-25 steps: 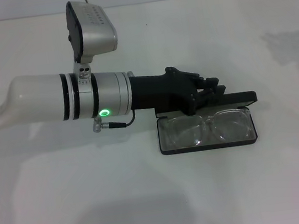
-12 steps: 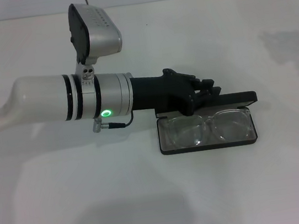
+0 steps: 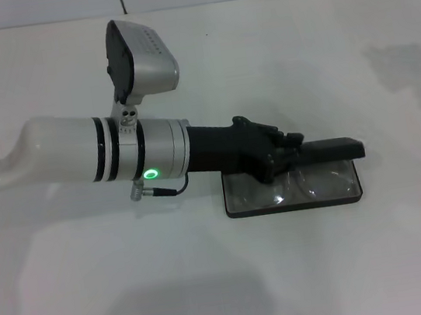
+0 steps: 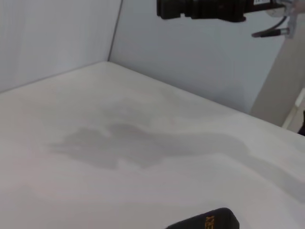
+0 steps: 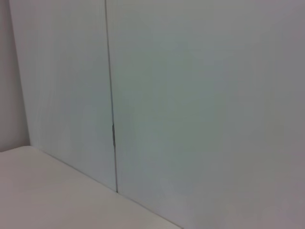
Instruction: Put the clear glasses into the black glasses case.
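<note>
The black glasses case [image 3: 293, 203] lies on the white table right of centre, its lid [image 3: 336, 149] tipped forward and partly lowered over the tray. The clear glasses [image 3: 317, 182] lie inside the tray, still showing under the lid. My left gripper [image 3: 293, 143] reaches in from the left and rests against the lid's left part, partly closed. In the left wrist view only a corner of the black glasses case [image 4: 209, 222] shows, with orange lettering. The right gripper shows high in the left wrist view; its own wrist view shows only a wall and part of the white table.
The white table [image 3: 228, 280] stretches around the case, with a faint grey shadow [image 3: 406, 67] at the far right. The left arm's white forearm [image 3: 76, 149] spans the left half. The black right gripper hangs high in the left wrist view.
The left gripper has moved down and slightly toward me, and the case lid has swung from nearly upright to partly lowered over the glasses.
</note>
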You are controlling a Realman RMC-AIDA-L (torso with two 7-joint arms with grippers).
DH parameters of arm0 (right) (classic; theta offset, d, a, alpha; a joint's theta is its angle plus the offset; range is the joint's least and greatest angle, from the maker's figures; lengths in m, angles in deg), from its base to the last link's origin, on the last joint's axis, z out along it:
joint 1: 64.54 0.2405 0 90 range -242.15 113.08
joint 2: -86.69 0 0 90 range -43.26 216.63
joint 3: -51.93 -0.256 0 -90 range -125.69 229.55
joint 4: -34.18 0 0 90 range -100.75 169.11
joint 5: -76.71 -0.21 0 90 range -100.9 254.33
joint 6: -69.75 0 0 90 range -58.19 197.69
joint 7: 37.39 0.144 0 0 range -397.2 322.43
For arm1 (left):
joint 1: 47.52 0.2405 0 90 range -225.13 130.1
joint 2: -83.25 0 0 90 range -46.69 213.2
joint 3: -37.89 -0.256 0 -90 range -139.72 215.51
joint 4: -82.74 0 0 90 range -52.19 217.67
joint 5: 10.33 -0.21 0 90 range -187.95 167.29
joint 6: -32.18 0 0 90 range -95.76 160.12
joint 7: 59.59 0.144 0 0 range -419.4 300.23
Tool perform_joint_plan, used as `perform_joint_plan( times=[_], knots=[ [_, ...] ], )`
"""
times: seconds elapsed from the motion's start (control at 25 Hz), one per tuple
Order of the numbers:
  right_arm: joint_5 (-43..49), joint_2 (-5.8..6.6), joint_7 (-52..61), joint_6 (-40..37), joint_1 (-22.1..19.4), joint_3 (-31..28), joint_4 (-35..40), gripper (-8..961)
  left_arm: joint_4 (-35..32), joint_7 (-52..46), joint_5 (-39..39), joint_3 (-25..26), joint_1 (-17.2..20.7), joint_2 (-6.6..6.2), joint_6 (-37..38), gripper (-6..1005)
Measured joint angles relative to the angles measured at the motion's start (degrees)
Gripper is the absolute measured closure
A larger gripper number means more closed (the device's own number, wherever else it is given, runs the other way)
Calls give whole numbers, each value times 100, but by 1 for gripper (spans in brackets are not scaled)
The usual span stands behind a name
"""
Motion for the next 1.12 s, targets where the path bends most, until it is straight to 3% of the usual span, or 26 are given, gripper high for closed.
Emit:
perform_joint_plan(
  times=[0.44,0.6,0.72,0.8,0.92,1.04,1.12],
  knots=[
    [-39,-13,-1,-84,-50,39,-1,842,-43,61,-14,-485,186,0,290,731],
    [-85,-9,-1,-122,-59,43,-49,840,-298,200,252,-890,395,0,511,727],
    [-85,2,-7,-242,-75,9,-59,839,-803,214,454,-1204,660,-11,737,723],
    [-86,11,-47,-342,-106,-8,-60,838,-1688,116,573,-1366,1094,-45,1151,721],
    [-83,16,-177,-537,-147,-19,-82,837,-2268,-61,617,-1352,1364,-75,1414,718],
    [-82,15,-508,-955,-80,15,-205,835,-3117,-606,633,-1061,1809,-152,1845,714],
    [-171,-17,-878,-1353,-12,65,-357,834,-3438,-1064,633,-374,1995,-271,2526,712]
  ],
)
